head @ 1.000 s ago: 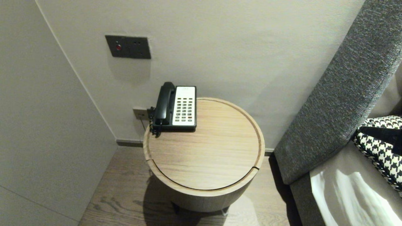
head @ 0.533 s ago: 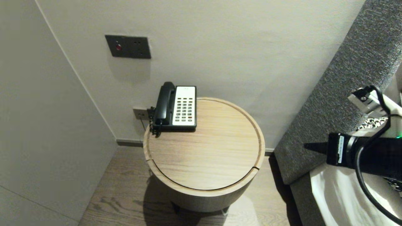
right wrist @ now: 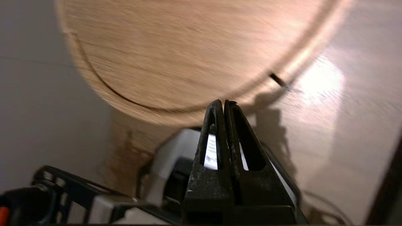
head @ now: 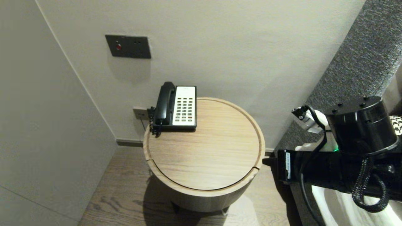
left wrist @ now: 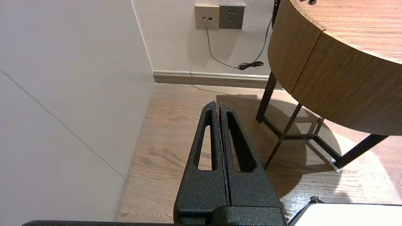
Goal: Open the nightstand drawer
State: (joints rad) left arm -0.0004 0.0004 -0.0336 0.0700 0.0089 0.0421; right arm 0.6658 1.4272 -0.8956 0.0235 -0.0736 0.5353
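A black and white desk telephone (head: 176, 106) sits at the back left of a round wooden side table (head: 204, 150), its handset in the cradle. My right gripper (head: 265, 161) reaches in from the right, shut and holding nothing, its tip just off the table's right rim. In the right wrist view the shut right gripper (right wrist: 223, 103) points at the table rim (right wrist: 176, 110). My left gripper (left wrist: 217, 105) is shut and empty, parked low above the wooden floor beside the table's dark legs (left wrist: 267, 97).
A grey upholstered headboard (head: 345, 78) and a bed stand at the right, behind my right arm. A dark switch panel (head: 127, 46) is on the wall above the phone. Wall sockets (left wrist: 219, 17) with a trailing cable sit low beside the table. A wall corner closes the left side.
My right arm has swung in from the far right edge, leftward, until its shut tip is next to the table's right rim. The phone and the left arm have not moved.
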